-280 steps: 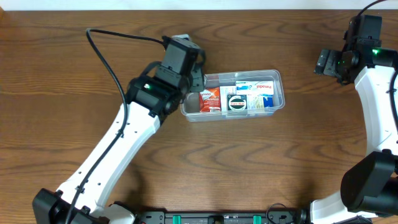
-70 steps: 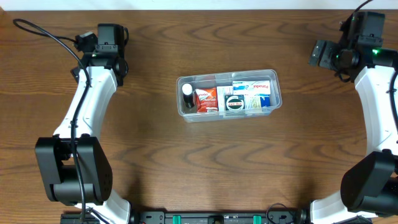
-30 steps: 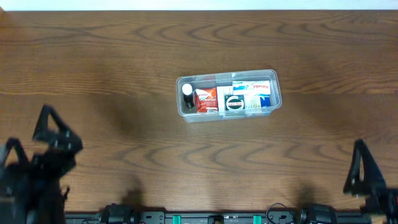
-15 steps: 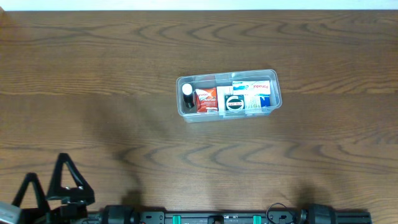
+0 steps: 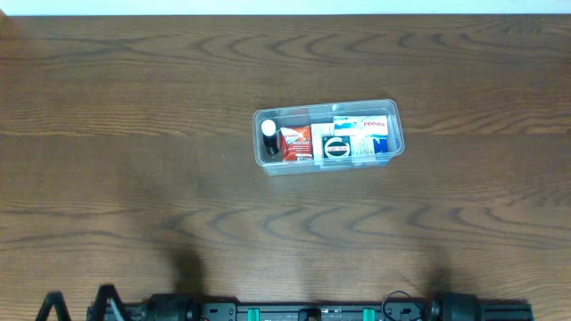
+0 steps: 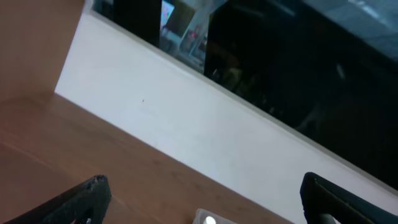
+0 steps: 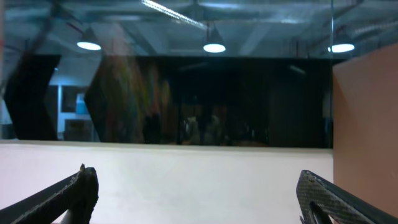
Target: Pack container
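The container (image 5: 398, 134), a clear plastic tub, lies at the middle of the wooden table. In it are a dark bottle with a white cap (image 5: 268, 138), a red packet (image 5: 300, 143), a dark box with a white ring (image 5: 338, 148) and a white-and-blue box (image 5: 375, 125). Only the tips of my left gripper (image 5: 80, 308) show, at the bottom left edge of the overhead view, far from the tub. In the left wrist view the left gripper (image 6: 202, 193) is open and empty, facing a white wall. The right gripper (image 7: 199, 190) is out of the overhead view; its wrist view shows it open and empty.
Brown wood (image 5: 134, 178) surrounds the tub on all sides. A white wall (image 6: 186, 112) with dark windows above it fills both wrist views. The tub's corner with the bottle's white cap shows at the bottom edge of the left wrist view.
Both arms have drawn back toward the table's front edge. The left gripper has moved almost out of the overhead view and the right has left it. The container and its contents have not moved.
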You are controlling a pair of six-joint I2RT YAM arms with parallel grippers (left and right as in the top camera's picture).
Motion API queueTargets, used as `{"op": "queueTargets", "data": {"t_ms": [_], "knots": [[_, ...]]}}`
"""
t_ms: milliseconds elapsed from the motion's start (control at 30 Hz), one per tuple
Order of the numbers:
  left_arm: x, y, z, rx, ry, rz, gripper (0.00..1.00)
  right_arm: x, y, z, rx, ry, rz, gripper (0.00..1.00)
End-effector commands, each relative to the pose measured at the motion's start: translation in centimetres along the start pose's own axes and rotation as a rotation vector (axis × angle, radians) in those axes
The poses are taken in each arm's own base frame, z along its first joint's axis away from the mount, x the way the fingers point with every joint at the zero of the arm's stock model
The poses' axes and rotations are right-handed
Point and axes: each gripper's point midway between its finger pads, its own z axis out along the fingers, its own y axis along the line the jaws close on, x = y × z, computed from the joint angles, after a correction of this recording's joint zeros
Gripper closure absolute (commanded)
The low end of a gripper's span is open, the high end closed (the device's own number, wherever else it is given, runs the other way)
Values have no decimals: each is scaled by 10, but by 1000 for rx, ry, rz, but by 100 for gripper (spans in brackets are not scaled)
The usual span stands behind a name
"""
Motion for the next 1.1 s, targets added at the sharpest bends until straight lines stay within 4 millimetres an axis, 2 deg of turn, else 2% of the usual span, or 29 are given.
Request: {"op": "queueTargets", "data": {"t_ms": [0, 233, 433, 533, 633, 767, 867, 1067], "knots": [[5, 1, -10, 21, 5, 27, 2, 1, 3, -3, -24, 0, 10, 1], [33, 15, 5, -35, 100, 37, 2, 28, -3, 16, -15, 82, 26, 1], [47, 20, 31, -47, 115, -43, 2, 63, -4, 41, -43, 175, 98, 1], [53, 18, 44, -31, 119, -60, 2, 81, 4, 53, -110, 221, 120, 1], [59, 8, 60, 37, 121, -42, 2, 100, 9, 65, -156, 264, 153, 1], [79, -6, 83, 158, 149, 47, 2, 131, 3, 80, -143, 329, 176, 1], [101, -13, 98, 245, 183, 94, 2, 154, -1, 90, -133, 374, 198, 1], [133, -2, 126, 267, 191, 103, 2, 207, -9, 108, -118, 466, 232, 1]]}}
